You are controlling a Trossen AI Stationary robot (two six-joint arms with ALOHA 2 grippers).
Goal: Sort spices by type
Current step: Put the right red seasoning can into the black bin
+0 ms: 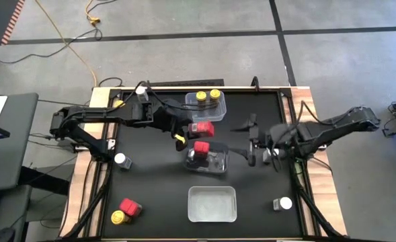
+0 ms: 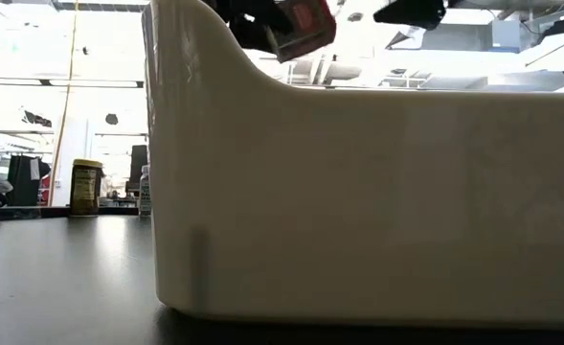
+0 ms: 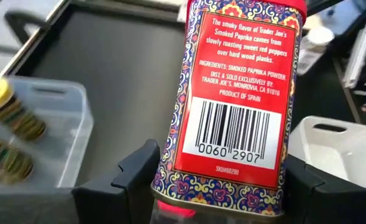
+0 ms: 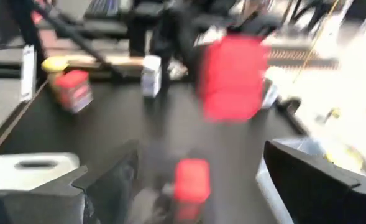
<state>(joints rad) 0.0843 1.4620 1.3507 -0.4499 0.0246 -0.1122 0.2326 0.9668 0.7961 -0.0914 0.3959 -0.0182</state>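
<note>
So the left gripper (image 1: 196, 132) is clamped on a red paprika tin (image 3: 235, 99), holding it up off the table, right between the far tub (image 1: 214, 111) with two yellow-capped jars (image 1: 207, 95) in it and the middle tub (image 1: 214, 163), which already has another red tin (image 1: 201, 147) inside. The right gripper (image 1: 251, 142) sits just to the right of that middle tub with its fingers spread apart, nothing in them. A third tub (image 1: 212, 204) is at the near edge. One more red tin (image 1: 129, 207) and a yellow-capped jar (image 1: 117, 217) sit at the near left, plus white-capped jars at the left (image 1: 121, 160) and the near right (image 1: 285, 202).
</note>
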